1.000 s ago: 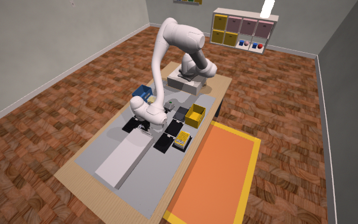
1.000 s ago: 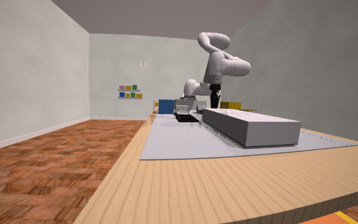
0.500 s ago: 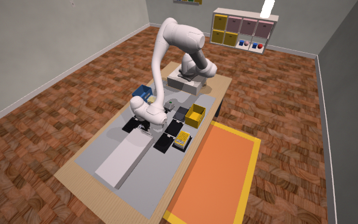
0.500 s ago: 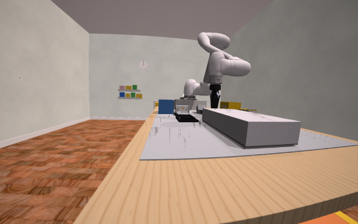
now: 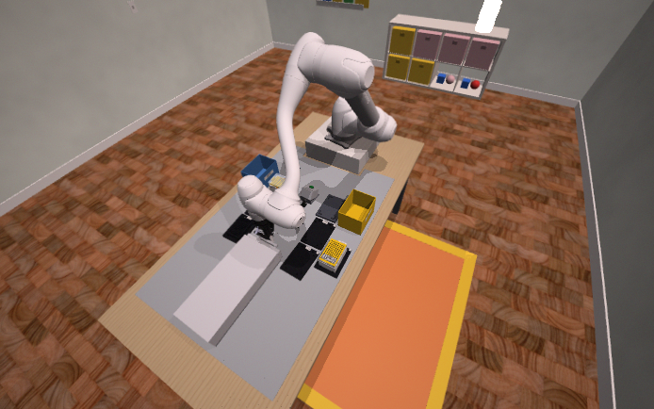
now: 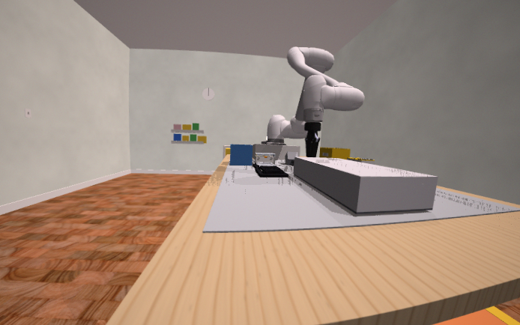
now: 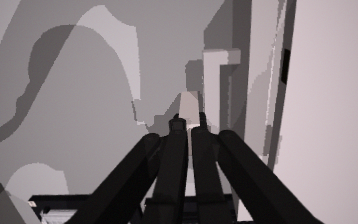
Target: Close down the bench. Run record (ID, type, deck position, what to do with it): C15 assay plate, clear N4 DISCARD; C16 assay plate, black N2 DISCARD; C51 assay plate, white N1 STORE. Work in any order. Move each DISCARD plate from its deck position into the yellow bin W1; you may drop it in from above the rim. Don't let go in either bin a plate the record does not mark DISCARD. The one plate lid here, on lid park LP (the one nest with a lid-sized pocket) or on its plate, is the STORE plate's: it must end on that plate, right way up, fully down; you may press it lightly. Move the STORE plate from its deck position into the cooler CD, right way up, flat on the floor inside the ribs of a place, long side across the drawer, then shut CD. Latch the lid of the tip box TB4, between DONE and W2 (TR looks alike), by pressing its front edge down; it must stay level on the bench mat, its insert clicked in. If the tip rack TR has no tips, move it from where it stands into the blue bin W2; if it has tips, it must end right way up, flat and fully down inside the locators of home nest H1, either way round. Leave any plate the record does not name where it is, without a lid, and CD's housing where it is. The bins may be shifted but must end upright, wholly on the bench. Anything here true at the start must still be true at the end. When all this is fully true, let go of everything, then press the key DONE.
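My gripper [image 5: 265, 235] is shut and empty. It points down at the near end of the long grey cooler CD [image 5: 228, 290], close to its drawer front. In the wrist view the closed fingertips [image 7: 187, 120] hang over the grey mat, with the cooler's pale body [image 7: 331, 100] on the right and only a thin dark gap [image 7: 284, 65] at the drawer edge. In the exterior view the gripper [image 6: 312, 146] stands just behind the cooler [image 6: 363, 180]. The yellow bin W1 [image 5: 356, 210] stands right of the nests. The tip rack with yellow tips [image 5: 332, 253] sits on a black nest.
The blue bin W2 [image 5: 259, 170] and the tip box TB4 [image 5: 277, 181] stand behind the arm, with the DONE key [image 5: 311, 191] beside them. Black nests [image 5: 299, 260] lie between the cooler and the yellow bin. A clear item [image 6: 265, 158] sits on a left nest.
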